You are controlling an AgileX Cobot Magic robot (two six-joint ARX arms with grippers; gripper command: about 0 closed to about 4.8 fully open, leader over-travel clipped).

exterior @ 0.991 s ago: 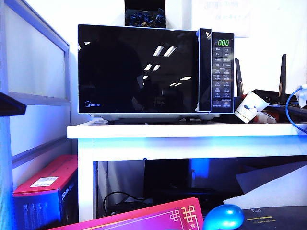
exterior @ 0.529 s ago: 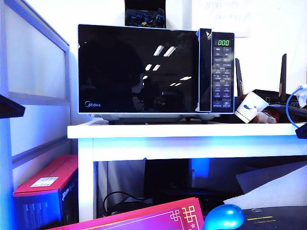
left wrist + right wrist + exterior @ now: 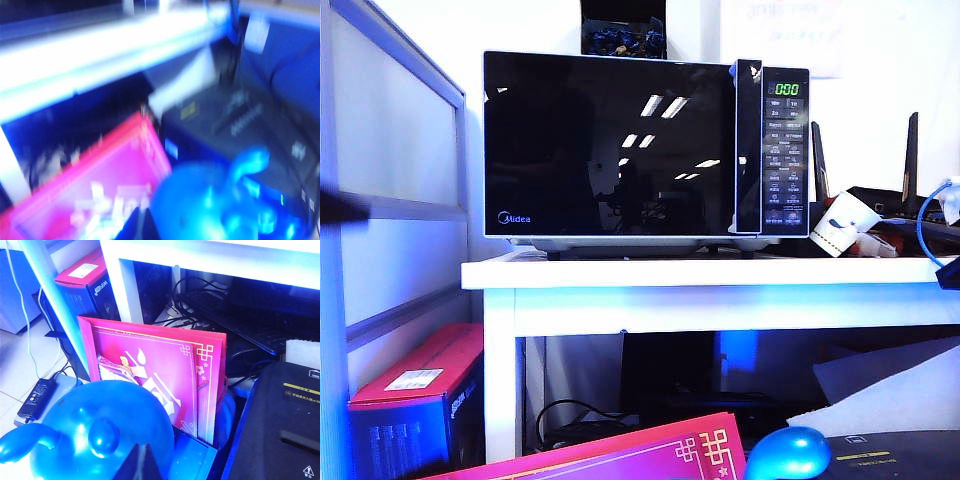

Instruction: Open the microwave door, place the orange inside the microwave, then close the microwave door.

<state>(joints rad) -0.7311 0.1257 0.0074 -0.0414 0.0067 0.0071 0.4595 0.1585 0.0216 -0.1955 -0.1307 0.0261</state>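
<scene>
From the exterior camera I see the microwave (image 3: 646, 148) sitting on a white table (image 3: 710, 272), its door (image 3: 610, 146) flat shut against the body, the handle strip next to the keypad and the green display lit. The glass only gives me reflections of ceiling lights. I can't find the orange in any of my views. A paper cup (image 3: 844, 224) leans tilted just right of the microwave, with dark router antennas behind it. Under the table there is a red box (image 3: 415, 380) on the left, a pink folder (image 3: 620, 455) along the bottom edge and a shiny blue balloon (image 3: 786, 452) beside it. At the left edge of that view a dark blurred shape (image 3: 340, 208) pokes in, and a small dark bit shows at the right edge near table height; I can't say what either is. My left wrist picture is badly smeared: I make out the blue balloon, the pink folder and a black case (image 3: 235, 120), and the left gripper (image 3: 141, 225) is only a dark wedge at the rim, so I cannot tell how its jaws stand. On the right wrist camera the right gripper (image 3: 138, 464) shows as a dark tip with the fingers pressed together, nothing between them, hanging over the balloon and folder.
</scene>
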